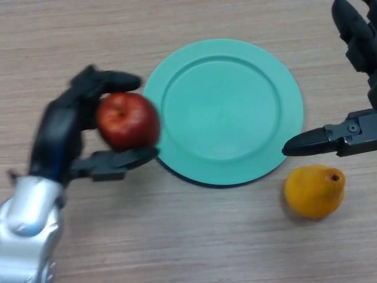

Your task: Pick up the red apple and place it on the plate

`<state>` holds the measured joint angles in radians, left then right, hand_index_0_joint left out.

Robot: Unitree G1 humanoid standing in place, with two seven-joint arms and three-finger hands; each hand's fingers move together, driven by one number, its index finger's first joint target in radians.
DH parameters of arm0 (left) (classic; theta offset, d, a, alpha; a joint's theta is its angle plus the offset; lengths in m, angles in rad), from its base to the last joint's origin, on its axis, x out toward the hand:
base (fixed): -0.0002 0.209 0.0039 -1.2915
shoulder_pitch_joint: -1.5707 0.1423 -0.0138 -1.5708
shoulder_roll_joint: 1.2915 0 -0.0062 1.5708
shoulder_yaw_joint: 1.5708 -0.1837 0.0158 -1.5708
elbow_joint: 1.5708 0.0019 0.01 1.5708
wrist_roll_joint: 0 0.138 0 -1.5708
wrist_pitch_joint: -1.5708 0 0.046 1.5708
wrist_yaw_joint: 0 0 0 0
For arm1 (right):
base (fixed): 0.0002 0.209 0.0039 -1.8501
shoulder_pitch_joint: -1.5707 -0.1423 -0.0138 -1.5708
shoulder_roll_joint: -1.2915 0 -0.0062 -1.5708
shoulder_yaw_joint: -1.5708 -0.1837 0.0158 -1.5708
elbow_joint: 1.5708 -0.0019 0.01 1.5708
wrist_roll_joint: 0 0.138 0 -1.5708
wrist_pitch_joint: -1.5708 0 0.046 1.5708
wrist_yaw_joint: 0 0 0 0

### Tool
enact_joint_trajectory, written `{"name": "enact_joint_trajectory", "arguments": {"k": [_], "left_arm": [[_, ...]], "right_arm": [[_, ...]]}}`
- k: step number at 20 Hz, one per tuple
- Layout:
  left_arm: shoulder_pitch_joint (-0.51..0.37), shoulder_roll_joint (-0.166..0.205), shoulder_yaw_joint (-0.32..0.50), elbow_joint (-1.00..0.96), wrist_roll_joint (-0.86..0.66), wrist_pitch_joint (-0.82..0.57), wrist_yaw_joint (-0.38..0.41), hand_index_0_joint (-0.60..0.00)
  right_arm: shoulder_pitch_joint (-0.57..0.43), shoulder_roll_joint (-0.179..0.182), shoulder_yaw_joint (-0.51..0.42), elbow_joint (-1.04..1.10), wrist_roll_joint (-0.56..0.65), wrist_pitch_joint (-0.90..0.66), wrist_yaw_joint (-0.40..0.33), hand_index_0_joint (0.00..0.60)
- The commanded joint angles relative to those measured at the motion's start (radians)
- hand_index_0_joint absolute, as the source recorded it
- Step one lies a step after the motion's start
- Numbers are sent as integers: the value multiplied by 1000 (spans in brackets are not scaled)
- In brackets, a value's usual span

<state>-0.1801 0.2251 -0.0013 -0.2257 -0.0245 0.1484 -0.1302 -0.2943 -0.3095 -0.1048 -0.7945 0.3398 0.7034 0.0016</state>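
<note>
A red apple (126,119) sits in my left hand (65,132), whose fingers and thumb curl round it from above and below. The apple is just left of the green plate (235,76) and overlaps its left rim in the head view. The plate lies flat on the wooden table with nothing on it. My right hand (347,137) shows at the right edge, its fingers straight, one fingertip reaching over the plate's right rim.
An orange-yellow fruit (315,190) lies on the table by the plate's lower right, just below my right hand. Bare wooden table spreads in front of the plate and behind it.
</note>
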Motion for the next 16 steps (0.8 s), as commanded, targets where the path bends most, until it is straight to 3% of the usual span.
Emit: {"name": "enact_joint_trajectory", "arguments": {"k": [1,5,7,9,10,11,12,13,14,15,16], "left_arm": [[-72,-3,-22,9,42,-190,-1,-600],[-148,-33,-53,208,66,-313,3,-600],[-160,-10,-92,258,170,-294,-84,-600],[-181,-27,-73,324,225,-381,-78,-600],[-183,-31,-66,325,236,-356,-61,-550],[-183,-31,-65,318,235,-346,-62,-451],[-178,-32,-60,288,227,-308,-63,-301],[-174,-33,-54,258,218,-275,-66,-201],[-162,-20,-38,179,204,-213,-74,-56],[-158,-10,-28,142,203,-197,-74,0],[-151,5,-4,87,184,-190,-84,0]], "right_arm": [[-36,-43,-74,-47,19,-120,-25,0],[-42,-56,-71,-47,13,-101,-10,0],[-44,-57,-81,-29,20,-102,10,0],[-43,-64,-86,-29,28,-84,14,0],[-42,-69,-87,-32,26,-78,19,0],[-42,-70,-87,-31,25,-78,20,0],[-40,-69,-87,-28,21,-81,25,0],[-38,-68,-86,-23,17,-85,28,0],[-33,-65,-75,4,-9,-111,42,0],[-33,-64,-68,23,-26,-128,52,0],[-48,-58,-67,57,-50,-149,50,0]]}}
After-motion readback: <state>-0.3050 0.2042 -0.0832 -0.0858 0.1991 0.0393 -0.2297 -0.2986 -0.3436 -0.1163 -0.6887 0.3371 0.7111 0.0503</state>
